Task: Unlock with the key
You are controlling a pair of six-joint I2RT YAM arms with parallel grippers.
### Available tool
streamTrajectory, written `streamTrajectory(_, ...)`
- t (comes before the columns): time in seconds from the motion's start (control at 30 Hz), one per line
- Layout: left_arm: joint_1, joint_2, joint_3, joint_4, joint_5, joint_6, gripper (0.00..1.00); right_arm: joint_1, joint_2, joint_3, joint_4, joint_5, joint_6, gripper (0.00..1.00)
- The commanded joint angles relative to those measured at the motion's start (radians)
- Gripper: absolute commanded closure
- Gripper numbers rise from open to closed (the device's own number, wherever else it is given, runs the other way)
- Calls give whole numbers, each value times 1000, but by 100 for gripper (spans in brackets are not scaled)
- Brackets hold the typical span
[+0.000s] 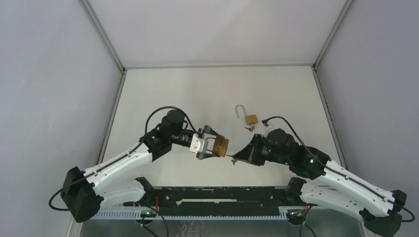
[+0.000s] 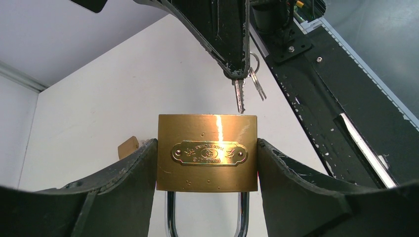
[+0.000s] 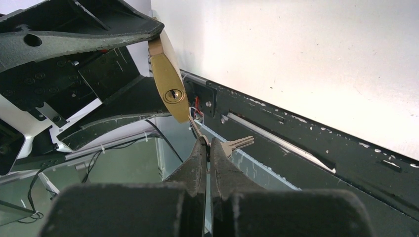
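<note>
On the left, the left end effector (image 1: 216, 145) is clamped across the flanks of a brass padlock (image 2: 207, 153). It holds the lock off the desk (image 1: 197, 89) with the shackle (image 2: 170, 217) turned back toward its own wrist and the keyhole (image 3: 171, 95) facing the other arm, which seems meant to give the key a straight run in. Both shackle legs sit in the body, so I judge it locked. The nameplate (image 2: 209, 160) on the broad face carries embossed lettering that stands upside down from the wrist view; the upper line looks like "MADE IN CHINA", the rest is too fine to make out. Next comes the key (image 2: 239, 96), pinched at its head in the right end effector (image 3: 208, 148), whose fingers are pressed together on it. Its tip stands right at the brass, below the keyhole and not in it — whether it touches I cannot tell. A second key (image 2: 257, 84) dangles beside it. Farther right a second padlock (image 1: 251, 119) lies on the desk, its shackle apparently swung open, apart from both arms
</note>
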Motion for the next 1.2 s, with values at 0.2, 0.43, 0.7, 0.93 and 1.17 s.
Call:
streamTrajectory(0.2, -14, -40, -7, 116, 25, -14, 100, 11, -48, 6, 61, 61, -3, 100)
streamTrajectory(0.43, -17, -38, -6, 120, 28, -19, 100, 12, -49, 6, 81, 72, -7, 100)
streamTrajectory(0.7, -26, -36, -5, 124, 29, -23, 100, 12, -25, 6, 95, 72, -14, 100)
streamTrajectory(0.93, -28, -35, -8, 131, 28, -29, 100, 11, -19, 6, 86, 104, -20, 100)
streamTrajectory(1.17, -30, -34, -9, 137, 27, -36, 100, 13, -9, 6, 84, 102, -30, 100)
